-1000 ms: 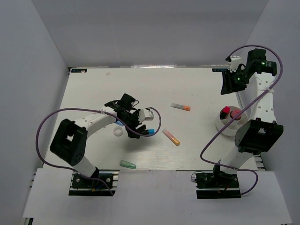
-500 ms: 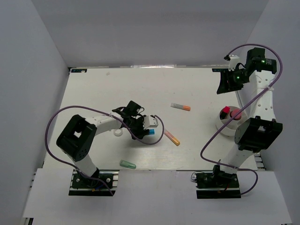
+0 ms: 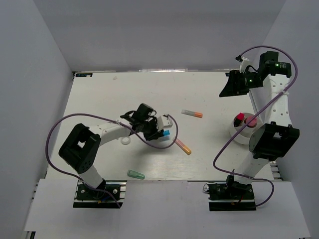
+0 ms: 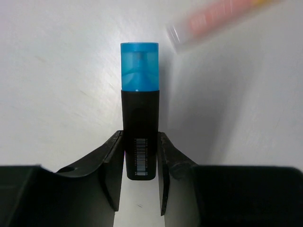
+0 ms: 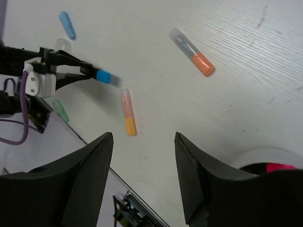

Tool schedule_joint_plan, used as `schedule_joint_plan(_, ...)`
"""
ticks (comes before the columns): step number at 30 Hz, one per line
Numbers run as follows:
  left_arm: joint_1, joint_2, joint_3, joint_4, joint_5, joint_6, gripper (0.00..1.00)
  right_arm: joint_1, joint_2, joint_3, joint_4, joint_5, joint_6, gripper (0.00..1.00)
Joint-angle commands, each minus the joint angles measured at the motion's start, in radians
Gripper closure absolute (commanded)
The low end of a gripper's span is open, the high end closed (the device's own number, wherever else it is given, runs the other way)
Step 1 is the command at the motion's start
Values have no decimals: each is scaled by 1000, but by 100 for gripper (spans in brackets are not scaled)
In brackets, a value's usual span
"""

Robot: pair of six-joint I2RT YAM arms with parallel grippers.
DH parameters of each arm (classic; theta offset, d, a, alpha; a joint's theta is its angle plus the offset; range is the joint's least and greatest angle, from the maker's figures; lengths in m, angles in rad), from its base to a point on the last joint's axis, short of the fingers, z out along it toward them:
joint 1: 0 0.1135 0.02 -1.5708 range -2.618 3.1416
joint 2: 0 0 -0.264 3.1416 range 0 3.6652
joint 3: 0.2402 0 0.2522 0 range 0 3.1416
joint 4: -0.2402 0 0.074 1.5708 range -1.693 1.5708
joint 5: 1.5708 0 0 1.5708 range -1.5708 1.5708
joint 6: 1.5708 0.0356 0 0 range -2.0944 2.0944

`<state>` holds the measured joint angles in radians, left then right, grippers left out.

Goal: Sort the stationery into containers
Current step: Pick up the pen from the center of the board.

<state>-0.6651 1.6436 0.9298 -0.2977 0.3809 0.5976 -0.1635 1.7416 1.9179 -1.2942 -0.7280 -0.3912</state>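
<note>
My left gripper (image 3: 160, 132) is shut on a black marker with a blue cap (image 4: 139, 127). Its fingers (image 4: 112, 165) press both sides of the marker's rear end, low over the table. A pink and orange marker (image 3: 182, 146) lies just to its right. A clear marker with an orange cap (image 3: 192, 114) lies mid-table, and a green one (image 3: 135, 175) lies near the front edge. A white ring (image 3: 124, 141) rests beside the left arm. My right gripper (image 5: 143, 137) hangs open and empty, high at the back right (image 3: 228, 89). The white cup (image 3: 242, 132) holds a red and pink piece (image 3: 240, 117).
A small blue marker (image 5: 67, 25) lies beyond the left arm in the right wrist view. The right arm's purple cable (image 3: 234, 137) loops over the cup. Grey walls enclose the table on three sides, and the front edge (image 3: 164, 180) runs near the arm bases.
The left jaws have closed onto the blue-capped marker after shifting slightly right. The right gripper has swung left, away from the cup, and opened a little wider.
</note>
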Motion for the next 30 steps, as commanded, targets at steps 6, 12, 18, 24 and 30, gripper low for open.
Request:
schedule_joint_plan(6, -4, -24, 389, 11, 110, -349, 88, 160, 61, 33, 62, -197, 118, 37)
schedule_joint_plan(12, -4, 19, 503, -9, 93, -407, 89, 291, 104, 85, 84, -186, 156, 34)
schedule_joint_plan(18, -13, 12, 500, -8, 58, -420, 90, 315, 127, 78, 84, -263, 189, 28)
schedule_joint_plan(24, -22, 12, 518, -9, 59, -435, 90, 332, 142, 58, 81, -284, 183, 28)
schedule_joint_plan(30, -31, 12, 535, -9, 75, -453, 91, 331, 168, 44, 88, -280, 203, 30)
